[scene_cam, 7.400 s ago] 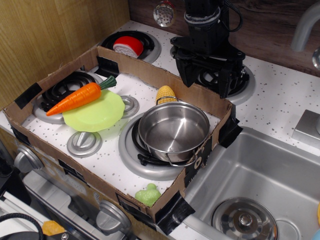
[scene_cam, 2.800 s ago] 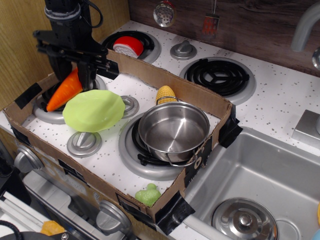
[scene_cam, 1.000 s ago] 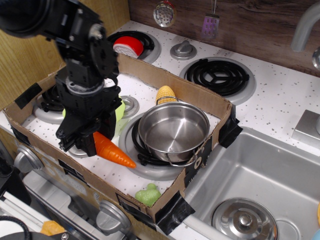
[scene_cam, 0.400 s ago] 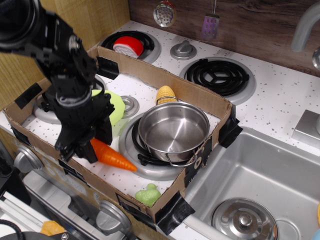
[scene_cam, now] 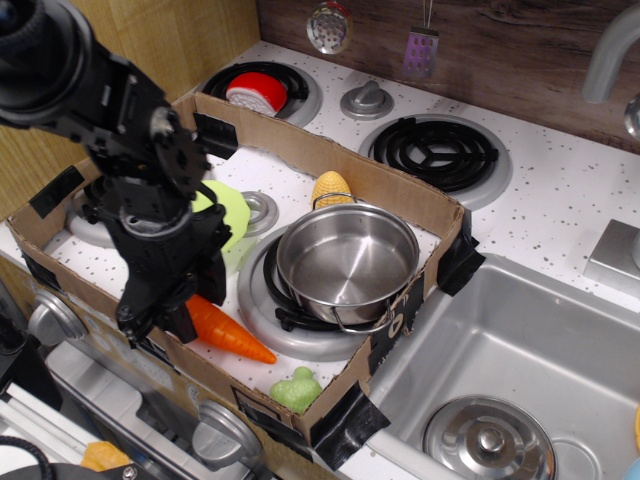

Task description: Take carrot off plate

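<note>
Observation.image view: toy stove top with a cardboard box wall around the near burners. Black robot arm comes in from the upper left, gripper down at the near-left part of the box, right at the thick stem end of the carrot. Fingers are dark and blurred against the arm body; cannot tell whether they clamp the carrot or are let go. Carrot lies on the white speckled stove surface, tip pointing right toward the near burner ring, off the plate. Plate is just behind the arm, mostly hidden, only its right edge showing, near a small silver disc. Steel pot sits on the big near burner, right of the carrot, apart from it. Corn cob just behind the pot. Green toy at the near box wall. Sink at right with a lid in it. Red-white item on the far left burner.
</note>
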Robot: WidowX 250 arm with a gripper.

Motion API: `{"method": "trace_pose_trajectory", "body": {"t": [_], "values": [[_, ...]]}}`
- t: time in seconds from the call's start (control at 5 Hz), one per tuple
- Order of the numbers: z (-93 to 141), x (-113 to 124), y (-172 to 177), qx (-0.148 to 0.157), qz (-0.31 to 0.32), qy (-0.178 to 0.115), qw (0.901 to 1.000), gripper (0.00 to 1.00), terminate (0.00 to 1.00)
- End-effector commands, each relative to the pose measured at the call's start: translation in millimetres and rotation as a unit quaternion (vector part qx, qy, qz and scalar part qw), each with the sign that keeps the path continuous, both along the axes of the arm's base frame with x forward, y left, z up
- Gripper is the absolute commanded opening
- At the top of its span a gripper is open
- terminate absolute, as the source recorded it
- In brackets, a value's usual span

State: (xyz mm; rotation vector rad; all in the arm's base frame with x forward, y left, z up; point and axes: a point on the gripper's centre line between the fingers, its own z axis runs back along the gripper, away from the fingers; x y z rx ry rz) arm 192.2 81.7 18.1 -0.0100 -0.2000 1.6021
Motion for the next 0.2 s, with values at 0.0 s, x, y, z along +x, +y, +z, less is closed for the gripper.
{"method": "trace_pose_trajectory", "body": {"t": [0.0], "values": [[25.7, 13.4, 10.4, 0.054, -0.008, -0.001, 0.9985, 1.0, 1.0]]}}
